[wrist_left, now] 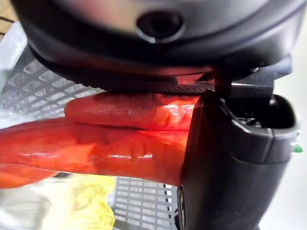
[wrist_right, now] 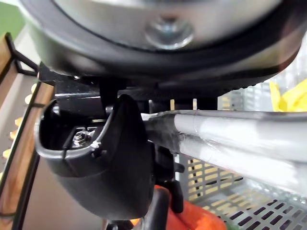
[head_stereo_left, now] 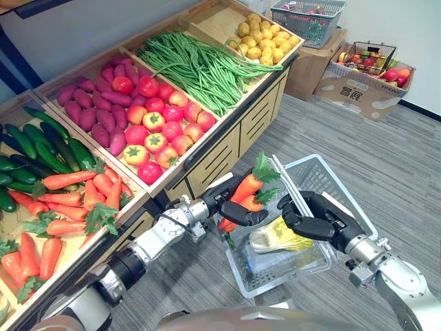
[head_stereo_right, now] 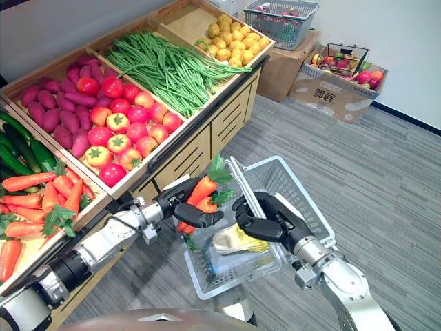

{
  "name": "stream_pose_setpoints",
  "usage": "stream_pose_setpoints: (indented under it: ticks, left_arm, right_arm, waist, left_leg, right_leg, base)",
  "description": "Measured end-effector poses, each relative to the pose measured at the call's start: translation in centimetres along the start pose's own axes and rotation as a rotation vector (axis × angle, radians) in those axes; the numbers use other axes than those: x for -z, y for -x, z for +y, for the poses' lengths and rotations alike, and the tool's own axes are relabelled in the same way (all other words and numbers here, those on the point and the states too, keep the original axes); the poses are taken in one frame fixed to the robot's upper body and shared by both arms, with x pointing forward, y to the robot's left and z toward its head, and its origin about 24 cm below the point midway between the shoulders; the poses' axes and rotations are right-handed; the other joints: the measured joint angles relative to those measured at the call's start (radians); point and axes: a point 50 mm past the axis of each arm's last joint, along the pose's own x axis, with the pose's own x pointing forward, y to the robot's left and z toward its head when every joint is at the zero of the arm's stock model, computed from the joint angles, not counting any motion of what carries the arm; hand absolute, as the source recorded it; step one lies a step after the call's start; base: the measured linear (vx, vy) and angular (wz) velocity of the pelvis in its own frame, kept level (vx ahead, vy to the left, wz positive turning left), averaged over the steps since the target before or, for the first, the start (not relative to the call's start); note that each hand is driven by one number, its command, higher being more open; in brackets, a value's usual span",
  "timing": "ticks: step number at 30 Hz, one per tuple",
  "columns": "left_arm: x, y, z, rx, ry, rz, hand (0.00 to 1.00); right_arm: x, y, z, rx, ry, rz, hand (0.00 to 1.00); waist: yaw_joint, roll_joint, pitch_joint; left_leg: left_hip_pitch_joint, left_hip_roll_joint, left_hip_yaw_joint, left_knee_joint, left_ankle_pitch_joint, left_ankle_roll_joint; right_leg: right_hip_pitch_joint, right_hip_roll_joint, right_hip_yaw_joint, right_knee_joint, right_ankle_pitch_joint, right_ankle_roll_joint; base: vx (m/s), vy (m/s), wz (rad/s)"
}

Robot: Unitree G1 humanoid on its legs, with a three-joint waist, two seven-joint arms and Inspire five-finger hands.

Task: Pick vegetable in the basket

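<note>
My left hand (head_stereo_left: 231, 201) is shut on three orange carrots (head_stereo_left: 244, 189) with green tops, held over the far left corner of the grey mesh basket (head_stereo_left: 344, 196). The left wrist view shows the carrots (wrist_left: 105, 139) pinned under the thumb (wrist_left: 225, 158). My right hand (head_stereo_left: 313, 217) is shut on the basket's grey handles (head_stereo_left: 289, 183), which run past its thumb (wrist_right: 105, 163) as handles (wrist_right: 240, 139). In the basket lies a yellow leafy vegetable (head_stereo_left: 279, 238) in clear wrap.
A wooden produce stand (head_stereo_left: 227, 148) runs along the left with carrots (head_stereo_left: 76, 200), cucumbers (head_stereo_left: 34, 148), tomatoes (head_stereo_left: 158, 127), sweet potatoes (head_stereo_left: 96, 110), green beans (head_stereo_left: 207, 65) and potatoes (head_stereo_left: 265, 38). Cardboard boxes with baskets of produce (head_stereo_left: 368, 65) stand at the back right on grey carpet.
</note>
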Motion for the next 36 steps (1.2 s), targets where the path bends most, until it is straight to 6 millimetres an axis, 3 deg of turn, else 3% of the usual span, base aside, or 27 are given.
stream_pose_setpoints:
  ticks: [8, 22, 28, 31, 36]
  left_arm:
    - [-1.6, 0.8, -0.2, 0.051, -0.131, -0.037, 0.0]
    - [-2.1, 0.7, -0.2, 0.067, -0.167, -0.053, 0.0]
    - [-2.9, -0.4, -0.3, 0.063, -0.491, -0.065, 0.0]
    - [-2.3, -1.0, -0.4, 0.038, -0.699, -0.059, 0.0]
    - [-1.1, -1.6, -0.7, 0.041, -0.862, -0.039, 0.0]
  right_arm:
    - [-0.5, -0.5, -0.1, 0.024, -0.021, -0.047, 0.0]
    - [-0.6, -0.4, -0.5, 0.043, -0.015, -0.053, 0.0]
    - [-0.6, -0.5, -0.5, 0.07, -0.018, -0.051, 0.0]
    - [-0.5, -1.3, -0.3, 0.049, -0.026, -0.044, 0.0]
    - [0.4, -2.1, -0.5, 0.008, -0.02, 0.022, 0.0]
  waist:
    - [0.003, 0.001, 0.0]
    - [0.002, 0.004, 0.001]
    - [-0.002, 0.0, 0.004]
    - [-0.01, -0.015, 0.012]
    - [-0.028, -0.033, 0.022]
  left_leg:
    - [-0.034, 0.0, -0.036, 0.016, 0.004, 0.008]
    - [-0.062, -0.011, -0.068, 0.016, 0.012, 0.019]
    - [-0.06, -0.014, -0.066, 0.016, 0.012, 0.019]
    - [-0.045, -0.013, -0.046, 0.016, 0.011, 0.019]
    - [-0.048, -0.008, -0.02, 0.024, 0.01, 0.017]
  right_leg:
    - [-0.006, -0.007, -0.026, 0.005, 0.0, 0.0]
    - [-0.011, -0.014, -0.051, 0.005, 0.0, 0.0]
    - [-0.011, -0.017, -0.049, 0.007, 0.0, 0.0]
    - [-0.015, -0.013, -0.032, 0.015, 0.0, 0.0]
    - [-0.046, -0.003, -0.003, 0.037, -0.004, -0.005]
  base:
    - [0.0, 0.024, 0.11]
    - [0.02, 0.024, 0.06]
    - [0.01, 0.024, 0.01]
    - [0.01, 0.029, -0.15]
    - [0.01, 0.029, -0.17]
